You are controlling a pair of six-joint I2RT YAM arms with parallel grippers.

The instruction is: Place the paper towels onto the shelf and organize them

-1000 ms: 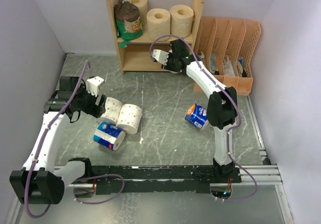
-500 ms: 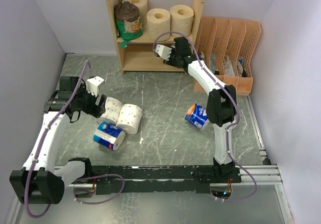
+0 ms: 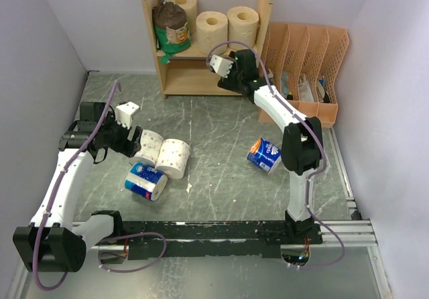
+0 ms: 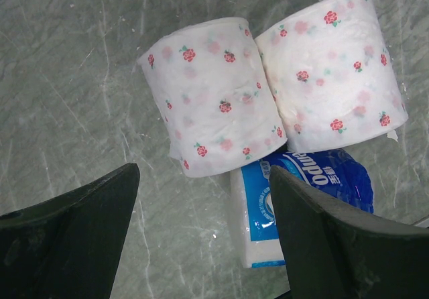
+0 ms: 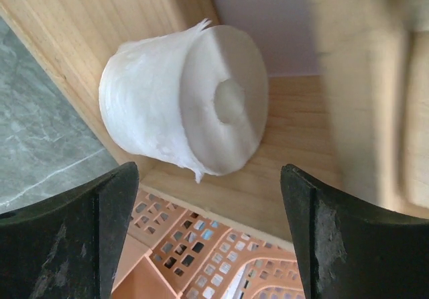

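Note:
The wooden shelf (image 3: 260, 4) stands at the back. Its upper tier holds three tan rolls (image 3: 212, 28) and a green-and-brown wrapped roll (image 3: 171, 25). My right gripper (image 3: 228, 72) is at the lower tier, open and empty. In the right wrist view its gripper (image 5: 208, 235) faces a white roll (image 5: 181, 104) that stands on end on the wooden board (image 5: 281, 178), apart from the jaws. My left gripper (image 3: 134, 141) is open just left of two flower-dotted white rolls (image 3: 149, 148) (image 3: 174, 157). They show in the left wrist view (image 4: 218, 108) (image 4: 332, 88), ahead of that gripper (image 4: 204, 235), beside a blue-wrapped roll (image 4: 315, 185).
A second blue-wrapped roll (image 3: 263, 155) lies on the grey table, right of centre. The peach slotted file organizer (image 3: 305, 64) stands against the shelf's right side and shows below the board in the right wrist view (image 5: 201, 259). White walls close in on three sides.
My right gripper has moved a little up and to the right, away from the white roll on the shelf's lower tier. The left arm and the rolls on the table have not moved.

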